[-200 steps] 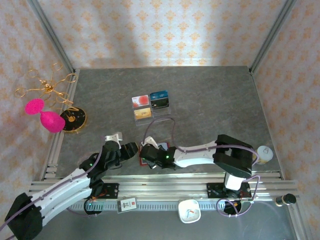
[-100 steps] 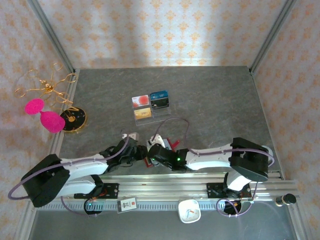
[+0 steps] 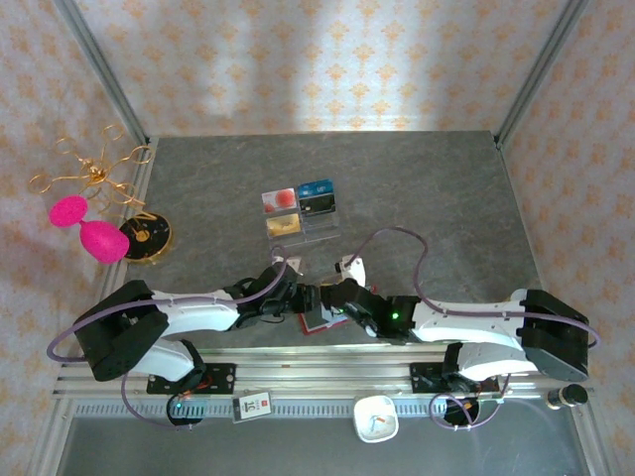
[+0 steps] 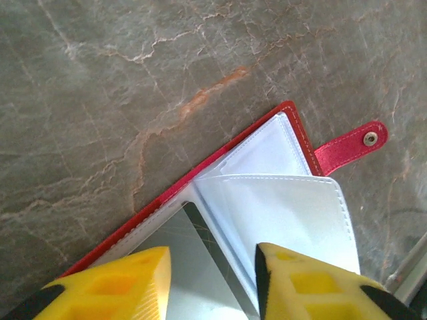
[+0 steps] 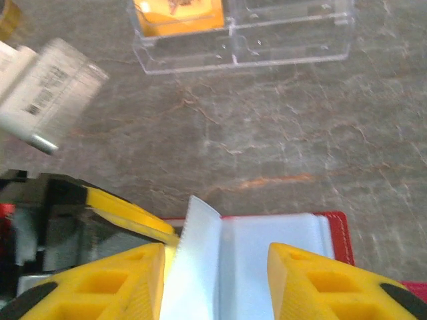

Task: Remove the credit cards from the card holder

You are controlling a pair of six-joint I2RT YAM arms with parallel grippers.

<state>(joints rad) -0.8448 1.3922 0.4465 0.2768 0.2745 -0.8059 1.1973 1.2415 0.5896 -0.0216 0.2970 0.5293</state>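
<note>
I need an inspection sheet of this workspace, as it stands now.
Surface: grey marbled table, no spills seen.
Job's things: card holder lies open near the front edge, pale sleeves up; gold card sits in the clear stand.
Clutter: wire ornament, pink pieces, black disc by the left edge.
Grippers: left gripper and right gripper open over the holder; a sleeve leaf stands between the right one's jaws.
Cables: purple cables arch over both arms, nothing snagged.
Surroundings: patterned walls, metal frame.
</note>
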